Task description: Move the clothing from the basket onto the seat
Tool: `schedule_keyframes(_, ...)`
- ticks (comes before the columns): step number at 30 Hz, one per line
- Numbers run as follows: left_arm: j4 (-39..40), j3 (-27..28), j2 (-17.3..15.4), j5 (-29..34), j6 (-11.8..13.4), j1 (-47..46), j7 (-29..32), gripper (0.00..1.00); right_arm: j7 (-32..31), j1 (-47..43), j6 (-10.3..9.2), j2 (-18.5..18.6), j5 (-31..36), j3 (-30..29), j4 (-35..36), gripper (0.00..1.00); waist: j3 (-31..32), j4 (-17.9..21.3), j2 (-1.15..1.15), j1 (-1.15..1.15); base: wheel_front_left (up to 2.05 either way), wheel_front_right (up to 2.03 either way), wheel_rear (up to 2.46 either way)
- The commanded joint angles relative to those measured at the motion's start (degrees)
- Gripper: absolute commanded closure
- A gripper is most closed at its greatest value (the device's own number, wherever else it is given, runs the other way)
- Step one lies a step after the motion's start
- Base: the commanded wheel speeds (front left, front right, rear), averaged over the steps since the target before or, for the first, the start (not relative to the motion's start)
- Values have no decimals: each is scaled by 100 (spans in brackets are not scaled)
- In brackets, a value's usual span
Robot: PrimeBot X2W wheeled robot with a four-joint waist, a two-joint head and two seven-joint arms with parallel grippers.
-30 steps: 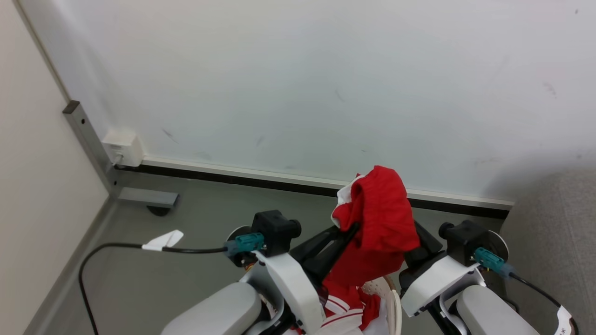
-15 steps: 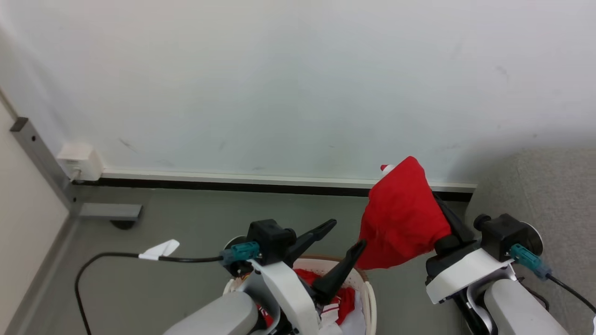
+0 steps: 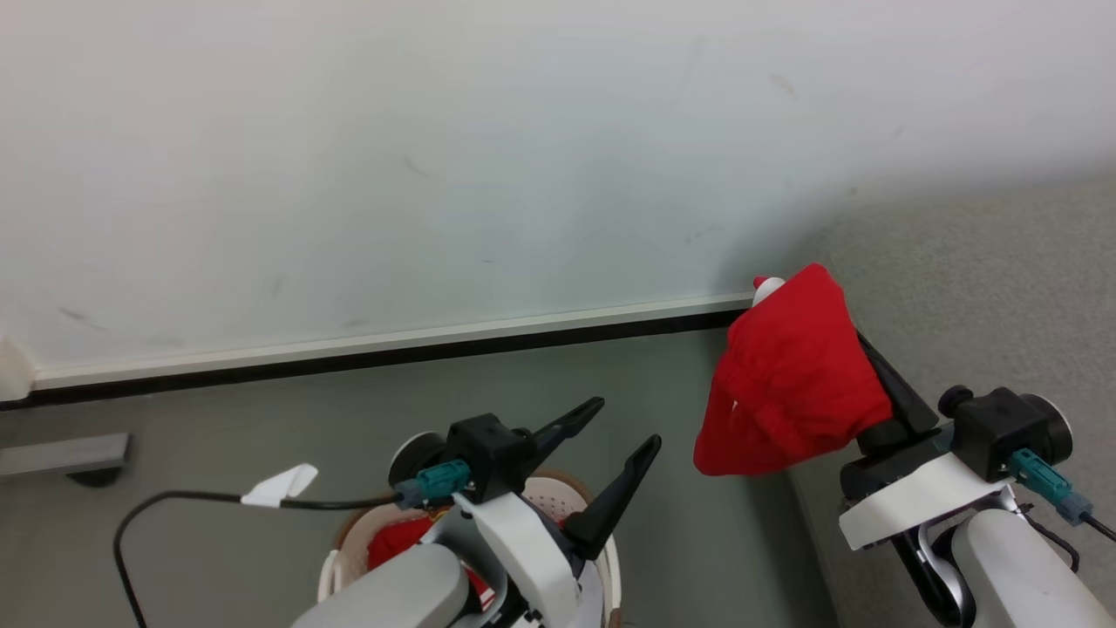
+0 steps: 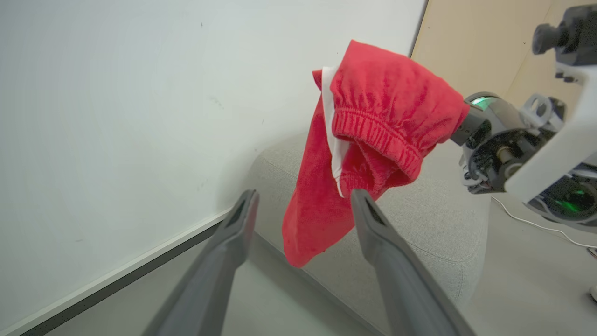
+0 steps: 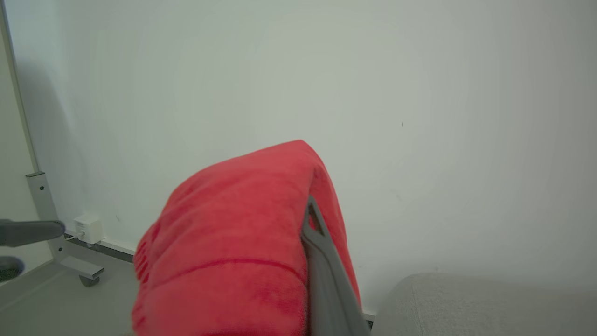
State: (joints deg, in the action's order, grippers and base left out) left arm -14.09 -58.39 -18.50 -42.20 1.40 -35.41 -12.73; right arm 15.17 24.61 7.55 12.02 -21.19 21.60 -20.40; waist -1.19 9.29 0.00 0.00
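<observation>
– Since a second ago the left gripper has let go of the red garment, which both grippers held then, and the head camera has swung right. How do its jaws stand?
– Spread wide, with nothing between them. Two long, dark, tapering fingers, matte.
– What lies nearest them?
– Just beneath is the basket: cream plastic, rounded, with a perforated wall and brown rim. More red clothing is bunched inside. A black cable with a white tag trails off to their left.
– And the right gripper?
– Clamped on the garment, which drapes over its fingers like a hood. It is soft napped cloth with a gathered elastic hem and a white panel at one edge. It hangs to the right of the open jaws, beyond their tips, touching neither.
– Where is it against the seat?
– By the seat's rounded near corner; whether it touches, I cannot tell. The light-grey woven upholstery spreads beyond the closed jaws.
– Farthest?
– Smooth grey floor, black-and-white skirting, scuffed pale wall.
</observation>
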Motion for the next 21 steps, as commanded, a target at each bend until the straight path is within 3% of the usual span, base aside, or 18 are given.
schedule_keyframes(1, -15, -5, -32, 152, 21, -57, -72, 0, -3, -22, -12, 16, 30, -63, 73, 100, -140, 293, 0, 0, 0, 0, 0)
schedule_keyframes(11, -66, 78, -96, 516, 67, -164, -203, 0, -4, -225, -12, -23, 192, -492, 443, 100, -395, 986, 0, 0, 0, 0, 0)
schedule_keyframes(21, -121, 138, -59, 618, 6, -196, -241, 0, -4, -261, -12, -60, 95, -744, 591, 100, -562, 1270, 0, 0, 0, 0, 0)
